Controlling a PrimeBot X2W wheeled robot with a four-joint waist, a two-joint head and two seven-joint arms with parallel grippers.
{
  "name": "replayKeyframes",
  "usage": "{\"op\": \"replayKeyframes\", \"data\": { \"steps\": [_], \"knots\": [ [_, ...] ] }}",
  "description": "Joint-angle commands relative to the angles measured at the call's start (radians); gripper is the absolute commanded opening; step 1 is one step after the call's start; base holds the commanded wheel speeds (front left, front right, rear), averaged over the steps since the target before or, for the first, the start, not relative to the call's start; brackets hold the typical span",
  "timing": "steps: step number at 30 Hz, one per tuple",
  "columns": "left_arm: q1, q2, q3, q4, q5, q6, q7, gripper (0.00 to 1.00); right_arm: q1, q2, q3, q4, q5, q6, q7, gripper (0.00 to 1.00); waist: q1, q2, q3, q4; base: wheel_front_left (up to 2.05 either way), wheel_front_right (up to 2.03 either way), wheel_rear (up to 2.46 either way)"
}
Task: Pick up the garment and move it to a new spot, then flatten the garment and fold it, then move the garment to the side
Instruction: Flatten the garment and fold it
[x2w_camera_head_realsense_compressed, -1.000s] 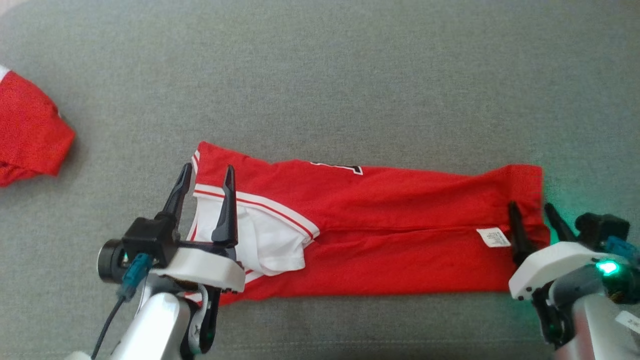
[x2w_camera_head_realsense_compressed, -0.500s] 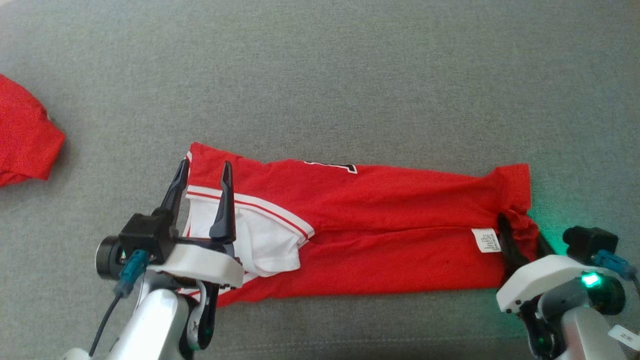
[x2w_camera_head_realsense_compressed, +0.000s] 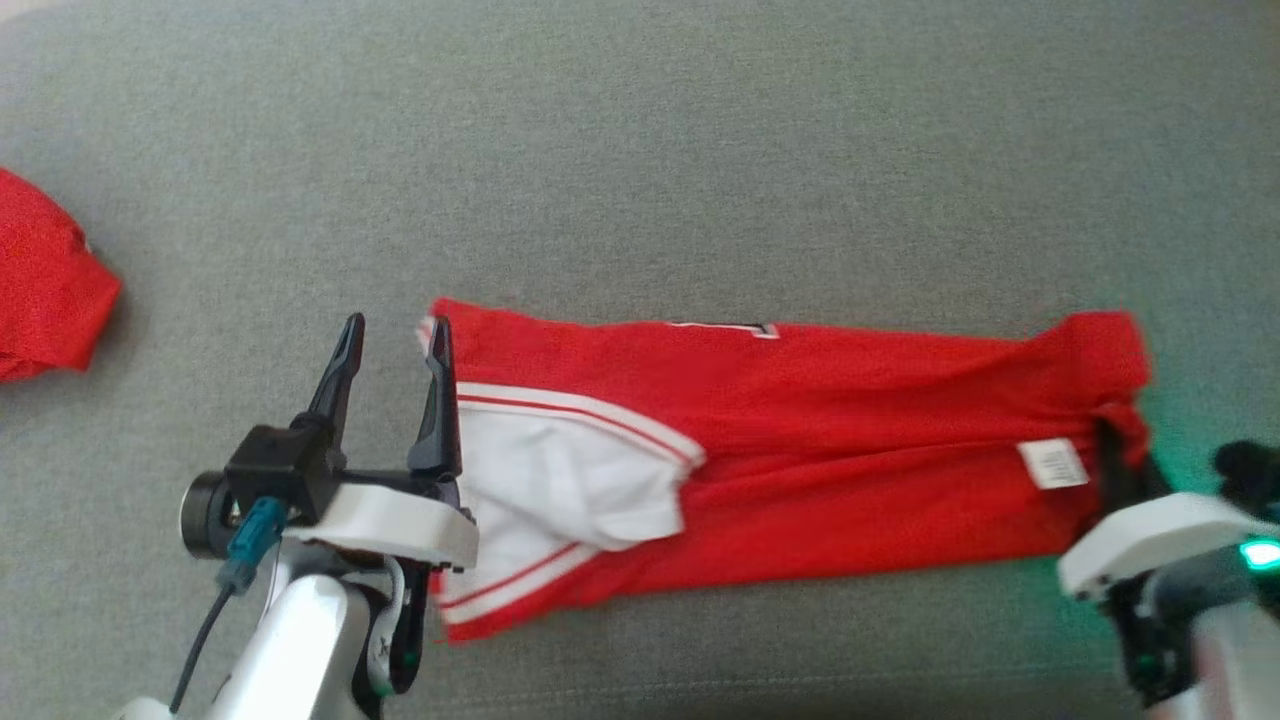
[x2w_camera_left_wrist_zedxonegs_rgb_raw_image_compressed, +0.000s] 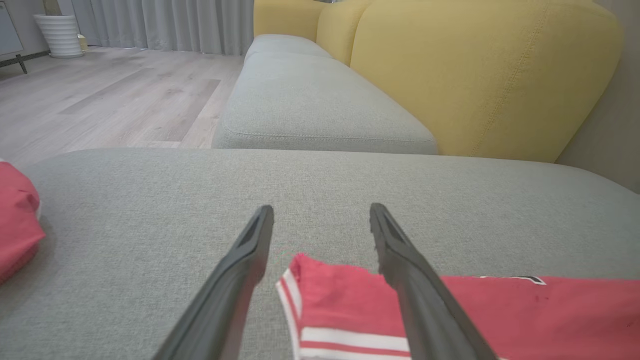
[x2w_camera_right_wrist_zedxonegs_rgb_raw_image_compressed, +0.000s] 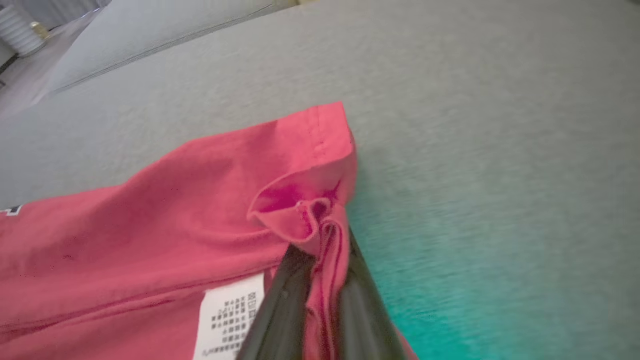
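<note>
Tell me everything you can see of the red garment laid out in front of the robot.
The garment is a red knit jersey with white, red-striped trim and a white panel at its left end, folded into a long band lying mostly flat on the grey cushion. A white care label shows near its right end, where the right gripper is shut on a bunched hem. The open left gripper stands over its striped corner.

The garment (x2w_camera_head_realsense_compressed: 850, 450) lies stretched across the grey cushion (x2w_camera_head_realsense_compressed: 700, 150). At its left end the left gripper (x2w_camera_head_realsense_compressed: 395, 325) stands spread, one finger over the corner. At its right end the right gripper (x2w_camera_head_realsense_compressed: 1125, 455) meets bunched fabric. Well left of it lies a red cloth (x2w_camera_head_realsense_compressed: 45, 280).
</note>
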Motion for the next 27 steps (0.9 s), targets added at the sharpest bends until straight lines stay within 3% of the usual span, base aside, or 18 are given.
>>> {"op": "replayKeyframes", "data": {
  "steps": [1,7,11,15,21,27],
  "knots": [
    [-0.016,0.007,0.043,-0.036,0.012,0.000,-0.012,1.00,-0.040,-0.029,-0.005,-0.042,-0.002,0.006,0.003,0.00,0.0000,0.0000,-0.002,-0.002,0.00,0.00,0.00],
    [-0.015,0.002,0.050,-0.037,0.017,-0.008,-0.012,1.00,-0.066,-0.098,-0.144,-0.050,-0.012,0.006,0.049,0.00,0.0000,0.0000,-0.008,0.001,0.00,0.00,0.00],
    [-0.010,-0.002,0.058,-0.037,0.019,-0.011,-0.012,1.00,-0.071,-0.112,-0.136,-0.078,-0.002,0.006,0.071,0.00,0.0000,0.0000,-0.017,0.001,0.00,0.00,0.00],
    [0.005,-0.004,0.070,-0.036,0.020,-0.011,-0.012,1.00,-0.062,-0.086,-0.033,-0.191,0.021,0.006,0.114,0.00,0.0000,0.0000,-0.038,-0.009,0.00,0.00,0.00],
    [0.020,-0.012,0.062,-0.024,0.024,-0.020,-0.012,1.00,-0.023,-0.036,0.205,-0.401,0.091,0.006,0.235,0.00,0.0000,0.0000,-0.077,-0.017,0.00,0.00,0.00],
    [0.014,-0.020,0.041,-0.004,0.024,-0.033,-0.012,1.00,0.009,-0.004,0.430,-0.411,0.166,0.006,0.245,0.00,0.0000,0.0000,-0.097,0.006,0.00,0.00,0.00]
  ]
}}
